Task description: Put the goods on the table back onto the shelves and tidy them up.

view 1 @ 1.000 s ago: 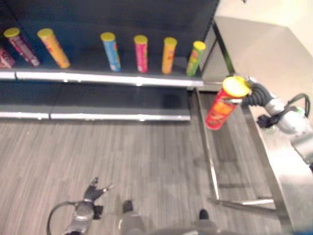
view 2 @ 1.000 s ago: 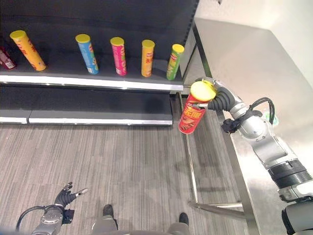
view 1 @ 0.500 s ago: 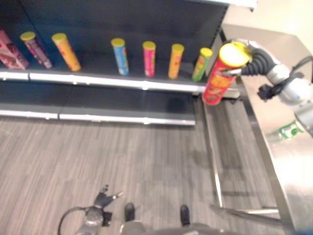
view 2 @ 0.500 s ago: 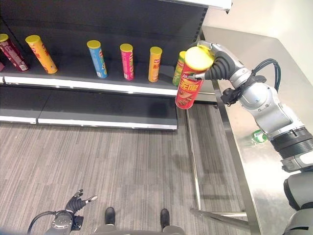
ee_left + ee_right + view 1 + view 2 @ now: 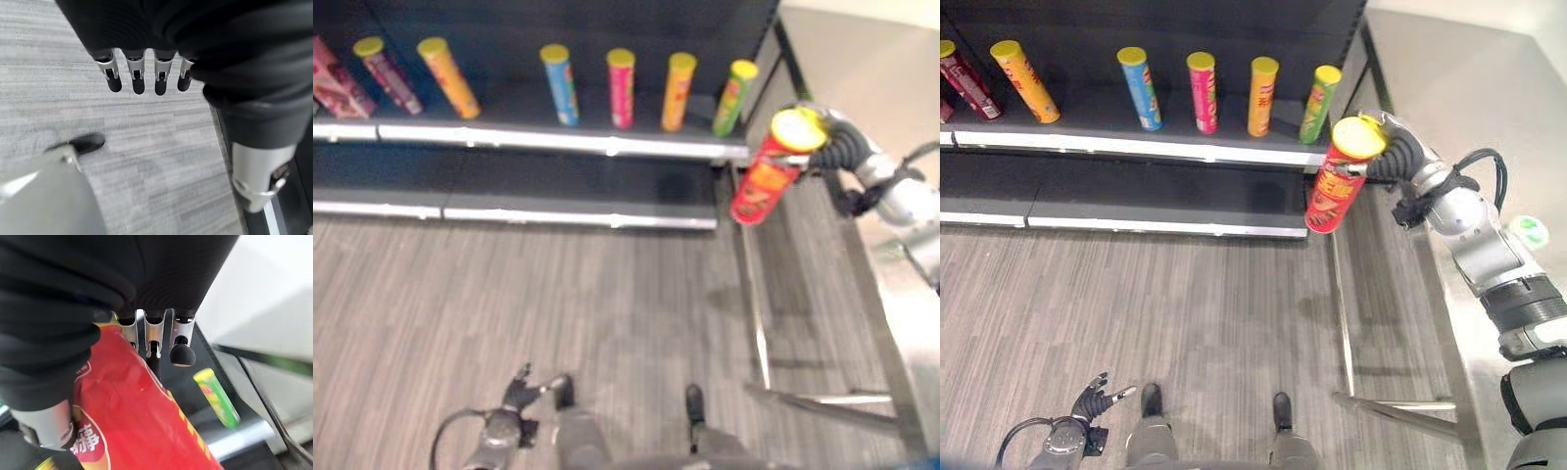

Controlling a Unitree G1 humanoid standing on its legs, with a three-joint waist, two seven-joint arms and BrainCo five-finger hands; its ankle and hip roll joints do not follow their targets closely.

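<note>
Dark shelf [image 5: 1136,122] carrying a row of upright tubes: orange tube [image 5: 1024,80], blue tube [image 5: 1139,88], pink tube [image 5: 1201,91], yellow tube [image 5: 1262,95] and green tube [image 5: 1321,103], the last nearest the right robot hand [image 5: 1393,157]. Steel table [image 5: 1459,108] beside that robot hand.

A dark shelving unit [image 5: 1156,39] fills the far side of the room, its two tiers edged with bright metal strips [image 5: 1126,152] that catch the light. Below it runs a floor [image 5: 1185,313] of grey wood-grain planks. To the right stands a stainless-steel counter [image 5: 1469,98], matte and softly reflective, with a thin metal leg frame [image 5: 1344,323] beneath its near edge. Behind the counter, a pale wall [image 5: 1518,15] shows at the upper right corner.
</note>
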